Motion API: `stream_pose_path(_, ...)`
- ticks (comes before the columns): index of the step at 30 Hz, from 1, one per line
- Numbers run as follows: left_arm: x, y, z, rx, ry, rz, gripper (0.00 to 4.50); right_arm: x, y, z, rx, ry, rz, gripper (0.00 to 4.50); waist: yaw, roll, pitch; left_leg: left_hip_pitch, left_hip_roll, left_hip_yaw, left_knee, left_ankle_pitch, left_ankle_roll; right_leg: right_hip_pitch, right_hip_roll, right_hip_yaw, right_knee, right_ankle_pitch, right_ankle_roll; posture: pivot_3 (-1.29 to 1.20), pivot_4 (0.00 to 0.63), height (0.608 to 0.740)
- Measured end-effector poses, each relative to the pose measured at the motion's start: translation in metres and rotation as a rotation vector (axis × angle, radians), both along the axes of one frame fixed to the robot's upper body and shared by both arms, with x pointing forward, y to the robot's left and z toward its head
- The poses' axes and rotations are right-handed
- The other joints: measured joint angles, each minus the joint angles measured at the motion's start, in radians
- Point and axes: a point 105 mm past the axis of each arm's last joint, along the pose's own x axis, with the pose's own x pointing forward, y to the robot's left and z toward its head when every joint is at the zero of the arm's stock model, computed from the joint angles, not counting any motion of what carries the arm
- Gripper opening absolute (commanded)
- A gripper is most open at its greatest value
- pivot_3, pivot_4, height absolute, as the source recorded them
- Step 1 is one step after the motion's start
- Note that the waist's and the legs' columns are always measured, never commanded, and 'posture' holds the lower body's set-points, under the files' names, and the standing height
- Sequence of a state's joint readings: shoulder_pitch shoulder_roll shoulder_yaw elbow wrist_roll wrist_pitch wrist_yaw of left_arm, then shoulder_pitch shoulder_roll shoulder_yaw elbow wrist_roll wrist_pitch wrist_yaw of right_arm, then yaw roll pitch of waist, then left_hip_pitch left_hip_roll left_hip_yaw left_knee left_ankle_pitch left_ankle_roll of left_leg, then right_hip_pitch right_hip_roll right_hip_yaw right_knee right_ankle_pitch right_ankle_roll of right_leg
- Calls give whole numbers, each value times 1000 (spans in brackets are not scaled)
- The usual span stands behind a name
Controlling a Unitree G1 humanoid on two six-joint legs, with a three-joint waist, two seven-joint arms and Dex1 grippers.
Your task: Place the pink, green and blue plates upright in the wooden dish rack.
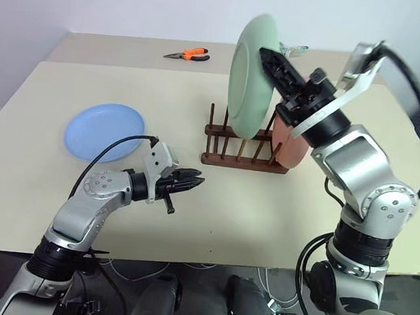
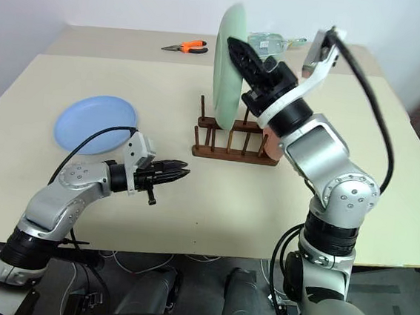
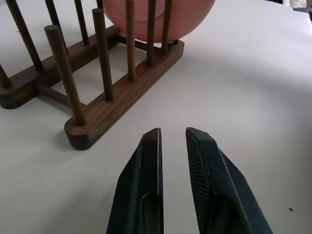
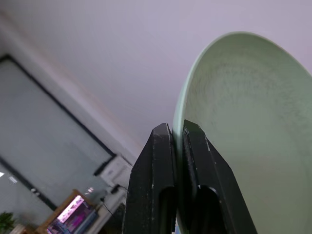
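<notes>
Right gripper (image 1: 273, 61) is clamped on the rim of the green plate (image 1: 251, 72), holding it on edge in the air above the wooden dish rack (image 1: 242, 147); in the right wrist view the two black fingers (image 4: 155, 161) pinch the thin rim between them. Left gripper (image 1: 193, 180) hangs low over the table (image 1: 45, 89), in front of the rack's near end, its jaws nearly together with a narrow gap and nothing between them.

The step in hand seems to be the second plate; the pink plate (image 1: 291, 149) stands already upright at the right end of the rack, and the blue plate (image 1: 104, 131) lies flat on the table, well apart to the left. The next move calls for lowering the green plate straight down between two pairs of pegs, beside the pink one, without knocking the thin pegs.

The green plate is pale, matte and round, with a shallow well; it leans a little from the vertical.
</notes>
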State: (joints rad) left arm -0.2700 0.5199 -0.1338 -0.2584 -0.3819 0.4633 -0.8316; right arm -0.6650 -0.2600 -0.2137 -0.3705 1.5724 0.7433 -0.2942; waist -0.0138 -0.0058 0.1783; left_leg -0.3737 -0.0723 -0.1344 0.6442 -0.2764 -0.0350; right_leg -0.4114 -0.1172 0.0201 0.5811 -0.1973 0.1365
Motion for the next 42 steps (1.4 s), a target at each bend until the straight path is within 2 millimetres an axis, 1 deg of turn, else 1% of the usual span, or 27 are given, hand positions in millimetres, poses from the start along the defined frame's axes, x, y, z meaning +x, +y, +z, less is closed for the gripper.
stream_pose_path(6,0,0,0,0,1,3,748,14,-11,-6,-7,29,-72,50,0,0,0,0,0,0,0,0,0,0,0,0,0,0,0,0,150,740)
stream_pose_path(15,-1,1,-1,-1,2,3,748,30,-20,-20,-34,76,-130,50,-1,0,0,0,0,0,0,0,0,0,0,0,0,0,0,0,150,740)
stream_pose_path(17,-1,0,-1,-2,-4,2,748,30,-20,-20,-40,73,-133,706,-1,0,0,0,0,0,0,0,0,0,0,0,0,0,0,0,150,740)
stream_pose_path(18,-1,1,-1,-2,-5,2,748,31,-21,-20,-45,69,-137,953,0,0,0,0,0,0,0,0,0,0,0,0,0,0,0,0,150,740)
stream_pose_path(19,-1,1,-1,-2,-5,2,748,31,-21,-21,-51,65,-142,1479,0,0,0,0,0,0,0,0,0,0,0,0,0,0,0,0,150,740)
stream_pose_path(21,-1,1,0,-8,0,3,1298,33,-24,-22,-116,33,-182,2597,0,0,0,0,0,1,0,0,0,0,0,0,0,0,0,0,150,740)
stream_pose_path(22,-1,2,0,-19,10,7,1616,34,-26,-22,-188,0,-213,3072,1,0,0,0,0,1,0,0,0,0,0,0,0,0,0,0,150,740)
stream_pose_path(23,0,3,1,-27,18,16,2042,36,-29,-22,-272,-46,-254,3091,1,0,0,0,0,1,0,0,0,0,0,0,0,0,0,0,150,740)
stream_pose_path(25,4,9,5,-48,16,54,3114,37,-36,-14,-424,-164,-333,3091,0,0,0,0,0,1,0,0,0,0,0,0,0,0,0,0,150,740)
stream_pose_path(27,16,21,13,-83,-14,150,4164,37,-46,2,-530,-287,-424,3091,0,0,0,0,0,1,0,0,0,0,0,0,0,0,1,0,150,740)
stream_pose_path(28,25,30,17,-95,-38,219,4476,37,-50,11,-573,-347,-463,3091,1,0,0,0,0,1,0,0,0,0,0,-1,0,-1,3,0,150,740)
stream_pose_path(29,35,43,22,-99,-69,308,4498,35,-54,20,-620,-410,-495,3333,0,0,0,0,0,1,0,0,0,0,0,-1,0,-1,6,0,150,740)
stream_pose_path(31,54,73,29,-100,-113,497,4500,31,-57,32,-702,-518,-525,4013,-1,0,0,0,0,1,-1,0,0,0,0,-1,0,-1,7,0,150,740)
stream_pose_path(32,64,94,32,-103,-131,627,4500,28,-54,34,-739,-570,-510,4466,-1,-1,0,0,0,1,-1,0,0,0,0,-1,0,0,7,0,150,740)
stream_pose_path(34,77,133,39,-108,-161,870,4500,21,-42,32,-807,-649,-430,4466,-2,-1,0,0,0,1,-1,0,0,0,0,-1,0,0,8,0,150,740)
stream_pose_path(35,82,159,44,-116,-173,1029,4500,14,-29,28,-854,-701,-359,4466,-2,-1,0,0,1,1,-1,0,0,-1,0,-1,0,0,8,0,150,740)
stream_pose_path(36,82,188,48,-124,-175,1191,4500,5,-13,21,-907,-763,-268,4466,-4,-2,0,0,1,1,-1,0,0,-1,0,-1,0,0,8,0,150,740)
stream_pose_path(37,80,209,52,-133,-175,1308,4500,-4,1,15,-940,-810,-193,4466,-5,-2,0,0,1,1,-1,0,0,-1,0,-1,0,0,8,0,150,740)
stream_pose_path(39,68,242,51,-130,-151,1498,4500,-17,20,-2,-980,-857,-68,4466,-2,-4,-1,0,0,0,-1,0,0,0,0,-1,-1,-1,8,0,150,740)
stream_pose_path(41,58,260,41,-150,-76,1613,4500,-21,31,-20,-992,-846,14,4466,3,-7,-1,0,-1,0,0,0,-1,0,-1,-1,-1,0,8,0,150,740)
stream_pose_path(42,54,266,33,-175,-19,1648,4500,-22,35,-29,-995,-834,49,4466,7,-8,-1,0,-1,-1,1,0,-1,1,-1,-1,-1,0,7,0,150,740)
